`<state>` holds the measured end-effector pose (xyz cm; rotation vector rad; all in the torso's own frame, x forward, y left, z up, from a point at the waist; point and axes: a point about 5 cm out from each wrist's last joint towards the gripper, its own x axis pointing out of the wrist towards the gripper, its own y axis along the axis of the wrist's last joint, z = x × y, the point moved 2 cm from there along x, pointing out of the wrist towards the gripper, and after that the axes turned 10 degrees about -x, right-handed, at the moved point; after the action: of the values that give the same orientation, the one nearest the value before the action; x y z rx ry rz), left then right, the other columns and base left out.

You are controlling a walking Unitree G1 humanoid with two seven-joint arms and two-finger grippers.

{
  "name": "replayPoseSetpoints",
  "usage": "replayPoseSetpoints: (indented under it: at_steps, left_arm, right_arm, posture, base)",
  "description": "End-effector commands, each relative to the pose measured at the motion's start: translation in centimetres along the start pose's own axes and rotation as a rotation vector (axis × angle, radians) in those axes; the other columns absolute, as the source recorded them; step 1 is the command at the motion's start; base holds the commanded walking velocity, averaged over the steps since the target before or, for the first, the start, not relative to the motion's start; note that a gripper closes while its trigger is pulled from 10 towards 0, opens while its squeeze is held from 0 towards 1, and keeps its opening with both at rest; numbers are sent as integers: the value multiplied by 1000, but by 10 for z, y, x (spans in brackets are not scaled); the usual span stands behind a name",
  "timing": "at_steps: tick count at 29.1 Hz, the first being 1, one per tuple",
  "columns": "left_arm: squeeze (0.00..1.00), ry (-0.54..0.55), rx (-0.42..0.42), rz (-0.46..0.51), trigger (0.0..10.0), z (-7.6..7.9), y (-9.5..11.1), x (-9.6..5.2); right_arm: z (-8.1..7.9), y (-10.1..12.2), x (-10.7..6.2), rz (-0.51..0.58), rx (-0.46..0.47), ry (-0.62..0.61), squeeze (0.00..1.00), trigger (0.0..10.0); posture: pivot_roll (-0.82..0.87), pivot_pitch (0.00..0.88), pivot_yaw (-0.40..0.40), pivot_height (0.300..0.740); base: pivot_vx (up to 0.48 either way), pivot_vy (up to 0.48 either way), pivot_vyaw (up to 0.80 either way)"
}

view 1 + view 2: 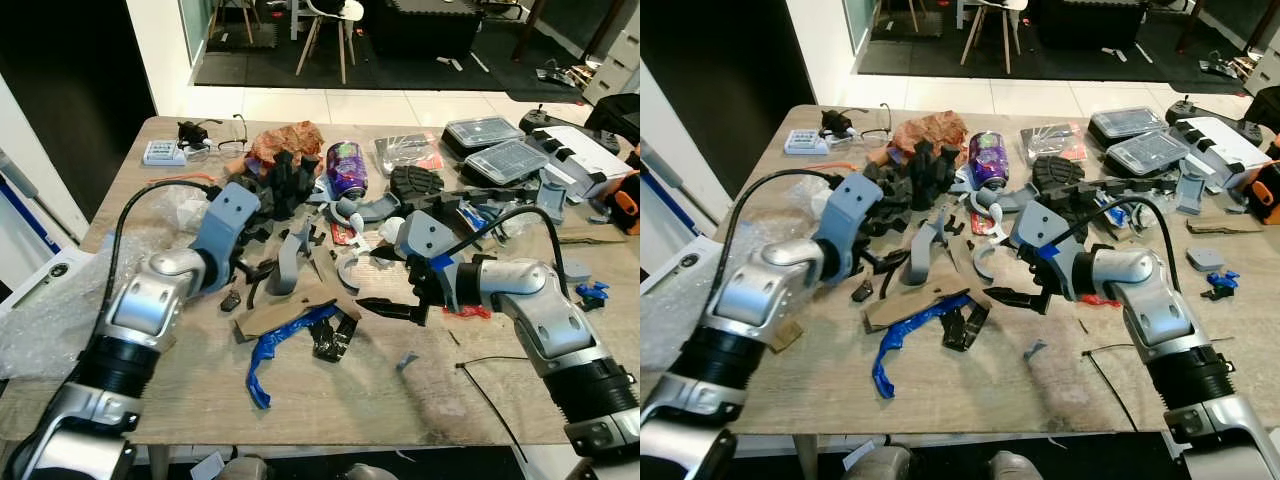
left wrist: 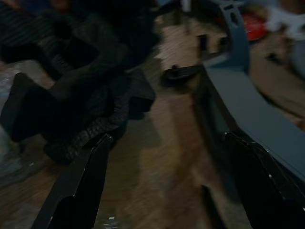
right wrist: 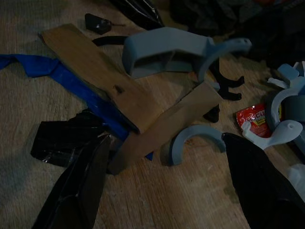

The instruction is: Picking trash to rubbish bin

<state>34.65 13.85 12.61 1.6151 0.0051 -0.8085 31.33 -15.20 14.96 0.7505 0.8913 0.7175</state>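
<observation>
Starting at my left, the left gripper [image 1: 883,268] sits low among the black foam scraps [image 1: 285,185], its fingers apart with nothing between them. The left wrist view shows closer what the head cameras also see: a long grey plastic part [image 2: 257,114] runs just beside one finger, with bare wood between the fingers. If I close here I risk catching only that part's edge, or shoving the foam heap into the purple can [image 1: 346,168] behind it.

In the middle, the trash lies loose on the wooden table [image 1: 330,400]: a brown cardboard strip [image 1: 285,310], a blue tape strip [image 1: 275,350] partly under it, and a crumpled black wrapper [image 1: 333,340] beside them.

To the right, the right gripper [image 1: 385,308] hovers just above the table near the cardboard's end, fingers spread and empty. Its wrist view shows a grey curved piece [image 3: 193,138] and a red wrapper [image 3: 252,119] close ahead, which the head views half bury in clutter. My worry is that the flat cardboard will slide rather than lift, dragging the tape along. I see no rubbish bin anywhere, so carrying a weak grasp could drop pieces.
</observation>
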Motion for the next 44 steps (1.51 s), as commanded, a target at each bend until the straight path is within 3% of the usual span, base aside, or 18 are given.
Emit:
replayPoseSetpoints:
  at_steps: [1,10,13,15,18,19,27,32,39,44]
  left_arm:
    - [0,20,19,5,10000,1,3,3]
    - [0,14,-47,10,10000,8,6,5]
    - [0,-32,-64,39,10000,14,13,3]
    - [0,-118,-5,120,10000,24,28,-3]
    - [0,-209,0,136,10000,32,33,-10]
    - [0,-268,-8,157,10000,36,37,-16]
    - [0,-337,-107,152,10000,43,42,-23]
    - [0,-272,-166,49,10000,51,34,-19]
    - [0,-252,-220,34,10000,59,34,-14]
    - [0,-91,-255,-7,10000,53,24,3]
  right_arm:
    - [2,0,-1,1,-7,-13,0,10000]
    - [3,0,-1,2,-10,-20,0,10000]
    - [3,0,0,3,-11,-20,0,10000]
    - [3,0,0,4,-11,-21,0,10000]
    - [3,0,0,5,-12,-21,0,10000]
    - [3,0,1,5,-12,-21,0,10000]
    - [2,0,1,4,-14,-21,0,10000]
    - [3,-1,1,0,-16,-25,0,10000]
    - [3,-1,1,-2,-17,-31,0,10000]
    - [4,-1,1,-1,-17,-39,0,10000]
  posture:
    - [-6,0,6,740]
    - [-6,0,6,740]
    - [-6,0,6,740]
    - [-6,0,6,740]
    - [-8,0,6,740]
    - [-8,0,6,740]
    - [-6,0,6,740]
    - [-6,0,6,740]
    - [-7,0,11,740]
    - [-7,0,13,740]
  base:
    - [0,0,0]
    - [0,0,0]
    - [0,0,0]
    - [0,0,0]
    - [0,0,0]
    - [0,0,0]
    - [0,0,0]
    - [0,0,0]
    - [0,0,0]
    - [0,0,0]
